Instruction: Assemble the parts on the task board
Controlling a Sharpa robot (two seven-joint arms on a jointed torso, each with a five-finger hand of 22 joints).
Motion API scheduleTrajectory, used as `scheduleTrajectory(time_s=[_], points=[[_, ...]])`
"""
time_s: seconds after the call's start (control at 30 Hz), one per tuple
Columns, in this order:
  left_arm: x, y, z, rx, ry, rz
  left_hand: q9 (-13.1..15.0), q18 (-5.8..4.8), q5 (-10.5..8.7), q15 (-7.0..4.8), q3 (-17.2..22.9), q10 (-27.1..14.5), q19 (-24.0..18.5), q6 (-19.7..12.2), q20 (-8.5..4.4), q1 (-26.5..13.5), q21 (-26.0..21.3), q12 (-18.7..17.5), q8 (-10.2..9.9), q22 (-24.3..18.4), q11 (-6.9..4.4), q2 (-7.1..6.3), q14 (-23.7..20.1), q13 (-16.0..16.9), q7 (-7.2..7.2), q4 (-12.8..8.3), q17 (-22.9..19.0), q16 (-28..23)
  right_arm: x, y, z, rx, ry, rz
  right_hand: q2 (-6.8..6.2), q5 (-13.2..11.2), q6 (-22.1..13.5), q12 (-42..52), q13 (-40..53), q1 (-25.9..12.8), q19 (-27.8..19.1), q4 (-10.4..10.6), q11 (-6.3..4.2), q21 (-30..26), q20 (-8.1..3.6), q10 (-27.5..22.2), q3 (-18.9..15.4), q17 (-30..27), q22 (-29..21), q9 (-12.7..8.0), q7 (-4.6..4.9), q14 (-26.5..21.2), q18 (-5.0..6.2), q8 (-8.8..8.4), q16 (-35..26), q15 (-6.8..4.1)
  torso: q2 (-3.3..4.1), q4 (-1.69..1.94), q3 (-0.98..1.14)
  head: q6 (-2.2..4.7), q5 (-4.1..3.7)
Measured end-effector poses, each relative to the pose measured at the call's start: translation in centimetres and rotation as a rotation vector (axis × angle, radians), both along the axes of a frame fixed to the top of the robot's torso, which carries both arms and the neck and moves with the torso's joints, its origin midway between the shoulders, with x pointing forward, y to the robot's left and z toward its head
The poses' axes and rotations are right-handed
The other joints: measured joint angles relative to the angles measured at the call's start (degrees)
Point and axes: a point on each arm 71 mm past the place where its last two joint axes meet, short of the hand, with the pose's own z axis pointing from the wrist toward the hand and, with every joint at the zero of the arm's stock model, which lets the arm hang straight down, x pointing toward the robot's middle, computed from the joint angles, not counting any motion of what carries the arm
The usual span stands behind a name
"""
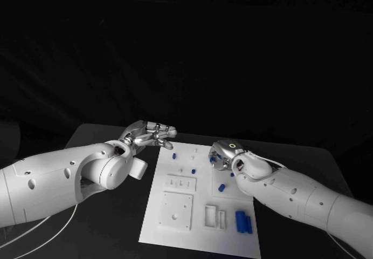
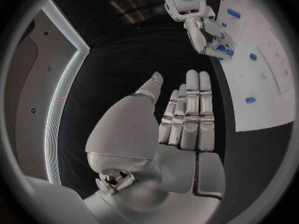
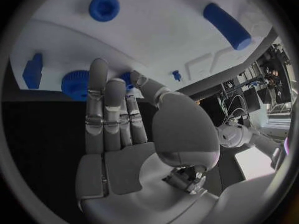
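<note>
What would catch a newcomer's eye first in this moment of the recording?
The white task board glows at the middle of the black table, with small blue parts scattered on it, including two blue bars near its right front corner. The right hand hovers low over the board's far right part, over blue parts there, while the left hand hangs open, off the board's far left corner.

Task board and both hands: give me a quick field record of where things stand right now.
task board: white plate, centre of black table
left hand: off the board's far left corner, fingers extended, holding nothing
right hand: over the board's far right part, fingers curled, a small blue part gripped
blue parts: two long pieces side by side near the board's right edge; small pieces scattered toward the far end
blue gear: on the board beside the right hand's fingertips
</note>
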Motion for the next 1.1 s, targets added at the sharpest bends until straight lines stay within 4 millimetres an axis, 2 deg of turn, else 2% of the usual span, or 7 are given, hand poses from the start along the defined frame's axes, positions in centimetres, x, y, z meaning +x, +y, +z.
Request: scheduleTrajectory(time_s=[0.1, 0.3, 0.53, 0.67, 0.87, 1.1], points=[[0.0, 0.0, 0.0, 0.001, 0.001, 0.000, 0.0, 0.00, 0.00, 0.00, 0.0, 0.0, 0.0, 0.0, 0.00, 0.0, 0.0, 0.0, 0.0, 0.0, 0.00, 0.00, 0.0, 0.0, 0.00, 0.0, -0.1, 0.0, -0.1, 0.1, 0.2, 0.006, -0.016, -0.001, 0.74, 0.0, 0.2, 0.0, 0.0, 0.0, -0.3, -0.5, 0.08, 0.4, -0.33, 0.1, -0.5, 0.0, 1.0, 0.0, 0.11, 0.0, -0.44, 0.00, 0.0, -0.05, 0.09, 0.00, -0.05, 0.14, 0.05], [0.1, 0.1, 0.0, 0.002, 0.003, 0.002, 0.0, 0.00, 0.00, 0.00, 0.0, 0.0, 0.0, 0.0, 0.00, 0.0, 0.0, 0.0, 0.0, 0.0, -0.01, 0.00, 0.0, 0.0, 0.00, 0.0, -0.1, 0.0, -0.4, 0.8, 1.1, 0.029, -0.053, 0.000, 1.03, -0.2, 0.4, 0.0, 0.0, -0.3, -0.3, -1.1, 0.08, 0.4, -0.33, 0.1, -0.8, 0.4, 2.4, -0.4, -0.09, 0.1, -0.49, 0.00, -0.3, -0.20, 0.24, -0.08, -0.13, 0.40, 0.19], [0.2, 0.2, -0.1, 0.005, 0.005, 0.006, 0.0, 0.00, 0.00, 0.00, 0.0, -0.2, 0.0, 0.0, 0.00, 0.0, 0.0, 0.0, 0.0, 0.0, -0.20, 0.00, 0.0, 0.0, 0.00, 0.0, -0.1, 0.0, -0.2, 2.1, 2.1, 0.057, -0.092, -0.004, 1.03, -0.3, 0.4, 0.0, 0.0, -0.3, -0.3, -1.2, 0.08, 0.4, -0.32, 0.1, -0.7, 0.5, 3.1, -0.4, -0.09, 0.1, -0.53, -0.01, -0.3, -0.20, 0.48, 0.10, -0.19, 0.74, 0.42], [0.2, 0.1, -0.1, 0.005, 0.007, 0.005, 0.0, 0.00, 0.00, 0.00, 0.0, -0.2, 0.0, 0.0, 0.00, 0.0, 0.0, 0.0, 0.0, 0.0, -0.20, 0.00, 0.0, 0.0, 0.00, 0.0, -0.1, 0.0, -0.2, 2.9, 2.3, 0.070, -0.104, -0.004, 1.03, -0.3, 0.4, 0.0, 0.0, -0.3, -0.3, -1.2, 0.08, 0.2, -0.32, 0.1, -0.7, 0.6, 3.5, -0.5, -0.09, 0.1, -0.55, -0.01, -0.5, -0.20, 0.53, 0.21, -0.31, 0.97, 0.70], [0.3, -0.3, -0.1, 0.005, 0.008, -0.001, 0.0, 0.00, 0.00, 0.00, 0.0, -0.2, 0.0, 0.0, 0.00, 0.0, 0.0, 0.0, 0.0, 0.0, -0.20, 0.00, 0.0, 0.0, 0.00, 0.0, -0.1, 0.0, 0.0, 4.0, 2.6, 0.084, -0.121, -0.011, 1.03, -0.4, 0.4, 0.0, 0.0, -0.3, -0.3, -1.3, 0.08, -0.1, -0.31, 0.1, -0.7, 0.7, 4.5, -0.5, -0.09, 0.1, -0.58, -0.03, -0.6, -0.19, 0.62, 0.21, -0.38, 1.42, 1.05], [0.4, -1.1, -0.2, 0.004, 0.008, -0.014, 0.0, 0.00, 0.00, 0.00, 0.0, -0.4, 0.0, 0.0, 0.00, 0.0, 0.0, 0.0, 0.0, 0.0, 0.01, 0.00, 0.0, 0.0, 0.00, 0.0, -0.1, 0.0, 0.2, 4.7, 2.8, 0.093, -0.139, -0.023, 1.03, -0.5, 0.4, -0.1, 0.0, -0.3, -0.3, -1.2, 0.07, -0.6, -0.31, 0.1, -0.4, 0.8, 5.1, -0.5, -0.08, 0.1, -0.62, -0.05, -0.6, -0.19, 0.83, 0.18, -0.38, 1.52, 1.52]])
